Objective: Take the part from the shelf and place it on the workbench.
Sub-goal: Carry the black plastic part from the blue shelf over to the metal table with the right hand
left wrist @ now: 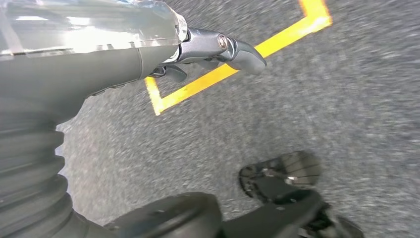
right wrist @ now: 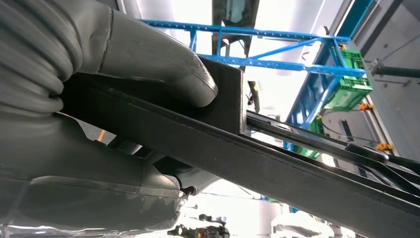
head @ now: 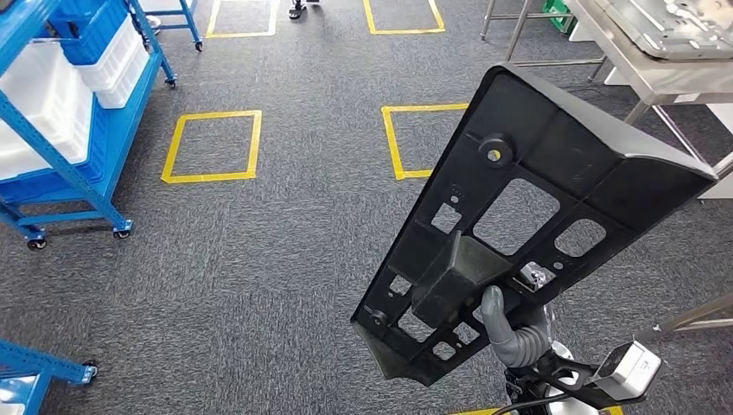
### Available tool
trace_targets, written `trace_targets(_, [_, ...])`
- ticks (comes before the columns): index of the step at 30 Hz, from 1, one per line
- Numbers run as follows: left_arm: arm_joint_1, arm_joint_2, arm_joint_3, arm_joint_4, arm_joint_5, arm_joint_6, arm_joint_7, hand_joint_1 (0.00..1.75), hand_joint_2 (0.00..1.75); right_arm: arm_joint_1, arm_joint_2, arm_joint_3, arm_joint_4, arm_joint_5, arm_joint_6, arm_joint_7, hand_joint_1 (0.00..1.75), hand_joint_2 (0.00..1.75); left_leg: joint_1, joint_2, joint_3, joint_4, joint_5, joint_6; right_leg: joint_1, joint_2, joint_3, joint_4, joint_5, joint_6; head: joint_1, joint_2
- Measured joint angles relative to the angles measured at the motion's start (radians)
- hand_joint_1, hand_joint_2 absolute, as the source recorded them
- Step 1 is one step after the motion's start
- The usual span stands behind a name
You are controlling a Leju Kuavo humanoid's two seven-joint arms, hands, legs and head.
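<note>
A large black plastic part (head: 536, 173) with cut-out windows stands tilted up in front of me in the head view. My right hand (head: 515, 332) grips it from below at its lower end, the thumb lying on a raised block of the part. Close up in the right wrist view, the thumb (right wrist: 163, 64) presses on the part's edge (right wrist: 277, 158). The metal workbench (head: 666, 79) stands at the far right. My left hand (left wrist: 218, 49) hangs over the carpet, holding nothing, its fingers loosely apart.
A blue wheeled shelf (head: 86, 173) with white and blue bins stands at the left. Yellow tape squares (head: 212, 145) mark the grey carpet ahead. Another blue frame corner (head: 35, 367) shows at the lower left. A second metal bar (head: 700, 316) juts in at the right.
</note>
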Motion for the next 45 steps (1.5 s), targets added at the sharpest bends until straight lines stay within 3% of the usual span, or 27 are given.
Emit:
trace_targets(2, [-0.008, 0.002, -0.001, 0.001, -0.001, 0.000, -0.002, 0.00, 1.75, -0.009, 0.002, -0.001, 0.002, -0.001, 0.004, -0.002, 1.75, 1.75, -0.004, 0.016, 0.004, 0.005, -0.010, -0.012, 0.007, -0.024, 0.039, -0.076, 0.015, -0.012, 0.000, 0.000])
trace_targets(4, [-0.013, 0.004, -0.002, 0.002, -0.001, 0.000, -0.001, 0.00, 1.75, -0.015, 0.006, -0.002, 0.003, -0.001, 0.005, -0.003, 1.75, 1.75, -0.004, 0.034, 0.011, 0.004, -0.018, -0.024, 0.012, -0.009, 0.040, -0.083, 0.009, -0.028, 0.000, 0.000])
trace_targets(6, [-0.015, 0.004, -0.003, 0.003, 0.000, 0.000, 0.003, 0.00, 1.75, -0.022, 0.008, -0.004, 0.004, -0.005, 0.006, -0.002, 1.75, 1.75, 0.002, 0.017, 0.012, 0.019, -0.033, -0.035, 0.011, 0.011, 0.043, -0.088, 0.010, -0.041, 0.000, 0.000])
trace_targets(8, [-0.009, 0.006, -0.006, 0.003, 0.003, 0.000, 0.010, 0.00, 1.75, -0.036, 0.013, -0.005, 0.007, -0.011, 0.007, 0.001, 1.75, 1.75, 0.007, -0.032, -0.027, 0.107, -0.084, -0.041, 0.009, 0.032, 0.046, -0.092, 0.012, -0.051, 0.000, 0.000])
trace_targets(10, [0.002, 0.008, -0.007, 0.004, 0.008, -0.003, 0.021, 0.00, 1.75, -0.047, 0.021, -0.005, 0.013, -0.017, 0.008, 0.008, 1.75, 1.75, 0.007, -0.056, -0.101, 0.250, -0.143, -0.041, 0.011, 0.056, 0.046, -0.092, 0.011, -0.057, 0.000, 0.000])
trace_targets(11, [0.003, 0.008, -0.008, 0.004, 0.009, -0.005, 0.030, 0.00, 1.75, -0.049, 0.023, -0.005, 0.016, -0.019, 0.008, 0.012, 1.75, 1.75, 0.006, -0.058, -0.129, 0.300, -0.153, -0.040, 0.013, 0.068, 0.047, -0.091, 0.011, -0.058, 0.000, 0.000])
trace_targets(12, [0.003, 0.008, -0.008, 0.004, 0.011, -0.007, 0.040, 0.00, 1.75, -0.050, 0.025, -0.005, 0.019, -0.021, 0.008, 0.017, 1.75, 1.75, 0.006, -0.059, -0.140, 0.312, -0.143, -0.039, 0.014, 0.080, 0.049, -0.091, 0.010, -0.058, 0.000, 0.000])
trace_targets(14, [0.002, 0.008, -0.008, 0.004, 0.012, -0.009, 0.059, 0.00, 1.75, -0.052, 0.027, -0.005, 0.025, -0.024, 0.009, 0.022, 1.75, 1.75, 0.007, -0.071, -0.107, 0.219, -0.067, -0.033, 0.014, 0.105, 0.053, -0.090, 0.009, -0.056, 0.000, 0.000])
trace_targets(16, [0.007, 0.010, -0.009, 0.004, 0.010, -0.009, 0.074, 0.00, 1.75, -0.058, 0.031, -0.005, 0.029, -0.028, 0.012, 0.023, 1.75, 1.75, 0.009, -0.109, -0.056, 0.086, -0.005, -0.027, 0.015, 0.130, 0.053, -0.087, 0.008, -0.050, 0.000, 0.000])
trace_targets(18, [0.007, 0.011, -0.011, 0.004, 0.008, -0.009, 0.083, 0.00, 1.75, -0.063, 0.035, -0.005, 0.034, -0.033, 0.017, 0.024, 1.75, 1.75, 0.007, -0.130, -0.035, 0.031, 0.005, -0.022, 0.014, 0.148, 0.047, -0.086, 0.011, -0.037, 0.000, 0.000])
trace_targets(20, [0.004, 0.011, -0.014, 0.004, 0.007, -0.008, 0.086, 0.00, 1.75, -0.064, 0.037, -0.005, 0.039, -0.037, 0.020, 0.025, 1.75, 1.75, 0.006, -0.116, -0.031, 0.022, 0.008, -0.011, 0.011, 0.157, 0.042, -0.089, 0.015, -0.023, 0.000, 0.000])
trace_targets(22, [0.003, 0.011, -0.017, 0.004, 0.001, -0.007, 0.086, 0.00, 1.75, -0.064, 0.037, -0.005, 0.041, -0.039, 0.020, 0.024, 1.75, 1.75, 0.007, -0.095, -0.027, 0.011, 0.015, 0.004, 0.012, 0.119, 0.027, -0.058, -0.005, -0.014, 0.000, 0.000])
trace_targets(24, [0.008, 0.012, -0.022, 0.004, -0.010, -0.007, 0.085, 0.00, 1.75, -0.067, 0.037, -0.005, 0.044, -0.040, 0.020, 0.023, 1.75, 1.75, 0.004, -0.072, -0.025, 0.007, 0.017, 0.013, 0.012, 0.068, -0.022, 0.046, -0.062, -0.008, 0.000, 0.000])
trace_targets(26, [0.017, 0.015, -0.024, 0.005, -0.014, -0.007, 0.085, 0.00, 1.75, -0.068, 0.038, -0.005, 0.049, -0.040, 0.021, 0.023, 1.75, 1.75, 0.000, -0.045, -0.025, 0.007, 0.015, 0.017, 0.009, 0.053, -0.082, 0.167, -0.107, -0.002, 0.000, 0.000])
trace_targets(27, [0.020, 0.016, -0.025, 0.005, -0.015, -0.006, 0.083, 0.00, 1.75, -0.068, 0.039, -0.005, 0.052, -0.041, 0.020, 0.023, 1.75, 1.75, -0.001, -0.032, -0.025, 0.007, 0.014, 0.017, 0.008, 0.050, -0.093, 0.187, -0.105, 0.000, 0.000, 0.000])
trace_targets(28, [0.023, 0.017, -0.025, 0.005, -0.015, -0.005, 0.080, 0.00, 1.75, -0.068, 0.039, -0.005, 0.055, -0.041, 0.020, 0.023, 1.75, 1.75, -0.002, -0.020, -0.024, 0.007, 0.012, 0.016, 0.008, 0.046, -0.084, 0.169, -0.086, 0.001, 0.000, 0.000])
trace_targets(29, [0.024, 0.018, -0.025, 0.005, -0.015, -0.004, 0.075, 0.00, 1.75, -0.068, 0.039, -0.005, 0.056, -0.042, 0.019, 0.023, 1.75, 1.75, -0.002, -0.010, -0.022, 0.007, 0.010, 0.014, 0.008, 0.036, -0.054, 0.112, -0.053, -0.001, 0.000, 0.000])
trace_targets(31, [0.022, 0.018, -0.025, 0.005, -0.017, -0.001, 0.064, 0.00, 1.75, -0.069, 0.039, -0.005, 0.058, -0.043, 0.019, 0.022, 1.75, 1.75, -0.006, 0.007, -0.016, 0.009, 0.004, 0.007, 0.016, -0.007, 0.018, -0.026, -0.005, -0.012, 0.000, 0.000])
trace_targets(33, [0.022, 0.018, -0.026, 0.005, -0.027, 0.002, 0.057, 0.00, 1.75, -0.068, 0.041, -0.005, 0.058, -0.045, 0.018, 0.017, 1.75, 1.75, -0.011, 0.023, -0.012, 0.010, -0.003, -0.002, 0.026, -0.029, 0.049, -0.088, 0.004, -0.027, 0.000, 0.000])
trace_targets(35, [0.021, 0.019, -0.026, 0.005, -0.056, 0.005, 0.056, 0.00, 1.75, -0.062, 0.042, -0.005, 0.058, -0.045, 0.019, 0.011, 1.75, 1.75, -0.013, 0.043, -0.007, 0.010, -0.009, -0.012, 0.027, -0.008, 0.048, -0.092, 0.004, -0.040, 0.000, 0.000])
trace_targets(36, [0.020, 0.021, -0.026, 0.005, -0.077, 0.006, 0.057, 0.00, 1.75, -0.058, 0.042, -0.006, 0.058, -0.046, 0.019, 0.007, 1.75, 1.75, -0.011, 0.037, -0.006, 0.016, -0.017, -0.017, 0.026, 0.004, 0.050, -0.096, 0.006, -0.045, 0.000, 0.000])
trace_targets(38, [0.018, 0.025, -0.026, 0.005, -0.109, 0.007, 0.061, 0.00, 1.75, -0.057, 0.045, -0.006, 0.060, -0.047, 0.021, 0.000, 1.75, 1.75, -0.006, -0.005, -0.027, 0.075, -0.056, -0.025, 0.019, 0.025, 0.055, -0.103, 0.011, -0.057, 0.000, 0.000])
trace_targets(39, [0.018, 0.027, -0.026, 0.005, -0.117, 0.007, 0.063, 0.00, 1.75, -0.057, 0.048, -0.006, 0.061, -0.047, 0.021, -0.004, 1.75, 1.75, -0.003, -0.033, -0.053, 0.135, -0.087, -0.029, 0.019, 0.035, 0.056, -0.104, 0.011, -0.060, 0.000, 0.000])
trace_targets(41, [0.021, 0.030, -0.026, 0.005, -0.123, 0.007, 0.065, 0.00, 1.75, -0.056, 0.052, -0.006, 0.065, -0.049, 0.021, -0.007, 1.75, 1.75, -0.001, -0.055, -0.115, 0.263, -0.138, -0.032, 0.019, 0.060, 0.056, -0.103, 0.011, -0.064, 0.000, 0.000])
trace_targets(42, [0.024, 0.032, -0.026, 0.005, -0.126, 0.006, 0.067, 0.00, 1.75, -0.054, 0.053, -0.006, 0.067, -0.049, 0.021, -0.008, 1.75, 1.75, -0.001, -0.058, -0.133, 0.293, -0.138, -0.033, 0.019, 0.075, 0.056, -0.101, 0.011, -0.064, 0.000, 0.000])
trace_targets(43, [0.026, 0.034, -0.027, 0.005, -0.130, 0.004, 0.069, 0.00, 1.75, -0.052, 0.055, -0.006, 0.070, -0.050, 0.021, -0.009, 1.75, 1.75, 0.000, -0.060, -0.134, 0.284, -0.119, -0.033, 0.019, 0.090, 0.056, -0.099, 0.010, -0.063, 0.000, 0.000])
trace_targets(45, [0.029, 0.038, -0.027, 0.005, -0.137, -0.001, 0.071, 0.00, 1.75, -0.050, 0.058, -0.006, 0.072, -0.051, 0.021, -0.010, 1.75, 1.75, 0.004, -0.079, -0.093, 0.171, -0.043, -0.032, 0.018, 0.118, 0.056, -0.093, 0.008, -0.059, 0.000, 0.000])
